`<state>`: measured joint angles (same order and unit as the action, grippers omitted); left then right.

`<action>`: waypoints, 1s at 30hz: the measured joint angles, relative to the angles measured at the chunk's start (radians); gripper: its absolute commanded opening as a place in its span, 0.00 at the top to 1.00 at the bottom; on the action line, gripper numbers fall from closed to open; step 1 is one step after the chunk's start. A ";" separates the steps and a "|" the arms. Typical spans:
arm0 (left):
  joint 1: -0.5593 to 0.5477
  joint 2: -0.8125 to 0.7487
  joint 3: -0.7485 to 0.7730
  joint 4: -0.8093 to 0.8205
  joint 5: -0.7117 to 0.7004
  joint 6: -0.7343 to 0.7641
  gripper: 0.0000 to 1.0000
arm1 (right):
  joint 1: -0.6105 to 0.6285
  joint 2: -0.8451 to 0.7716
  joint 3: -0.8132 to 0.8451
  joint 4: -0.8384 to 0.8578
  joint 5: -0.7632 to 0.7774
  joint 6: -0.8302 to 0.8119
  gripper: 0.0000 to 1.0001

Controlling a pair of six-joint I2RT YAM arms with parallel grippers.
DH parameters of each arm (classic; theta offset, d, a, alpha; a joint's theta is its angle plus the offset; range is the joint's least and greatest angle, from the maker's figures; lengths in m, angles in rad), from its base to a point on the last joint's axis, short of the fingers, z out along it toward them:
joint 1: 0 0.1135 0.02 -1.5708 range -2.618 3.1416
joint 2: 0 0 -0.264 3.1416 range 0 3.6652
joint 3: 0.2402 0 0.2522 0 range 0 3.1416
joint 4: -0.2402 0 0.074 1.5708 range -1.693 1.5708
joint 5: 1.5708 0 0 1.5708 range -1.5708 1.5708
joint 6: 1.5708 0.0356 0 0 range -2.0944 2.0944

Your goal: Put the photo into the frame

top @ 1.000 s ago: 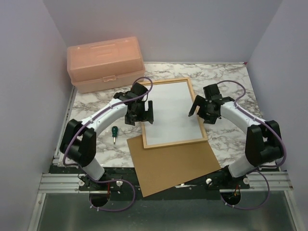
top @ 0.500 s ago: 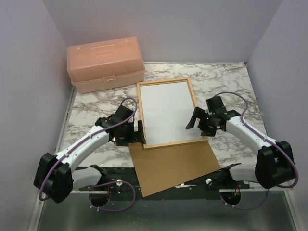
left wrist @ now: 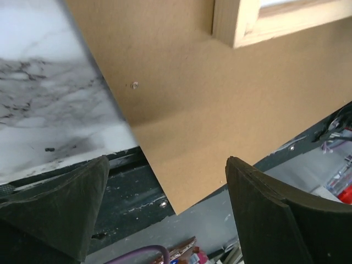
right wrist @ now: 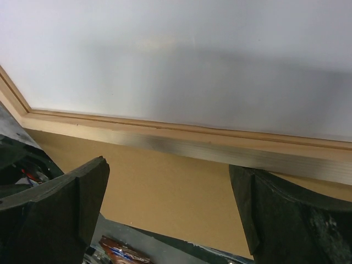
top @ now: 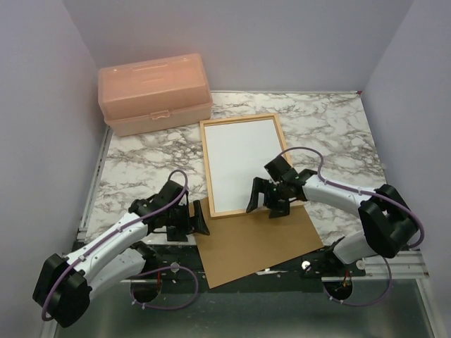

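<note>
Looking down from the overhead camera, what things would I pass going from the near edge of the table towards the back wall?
brown backing board → light-wood frame, with the photo lying white side up inside it → peach toolbox

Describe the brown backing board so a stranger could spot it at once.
On the marble table, find the light-wood frame lying at its middle. Partly under the frame's near edge, overhanging the table's near side, lies the backing board: the only plain brown sheet, flat, with no rim and no white face.
</note>
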<state>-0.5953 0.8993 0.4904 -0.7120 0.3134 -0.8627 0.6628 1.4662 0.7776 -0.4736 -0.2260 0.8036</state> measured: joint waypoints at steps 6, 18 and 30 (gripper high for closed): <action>-0.053 -0.028 -0.095 0.040 0.048 -0.068 0.15 | 0.013 0.028 0.029 0.001 0.035 0.040 0.00; -0.095 0.000 -0.239 0.320 0.162 -0.229 0.25 | 0.012 0.123 0.140 -0.050 0.140 0.062 0.00; -0.109 -0.059 -0.367 0.545 0.195 -0.383 0.52 | 0.012 0.150 0.172 -0.082 0.181 0.062 0.00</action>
<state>-0.7044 0.8402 0.1234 -0.1673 0.5087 -1.2457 0.6746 1.6157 0.9493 -0.5556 -0.0448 0.8658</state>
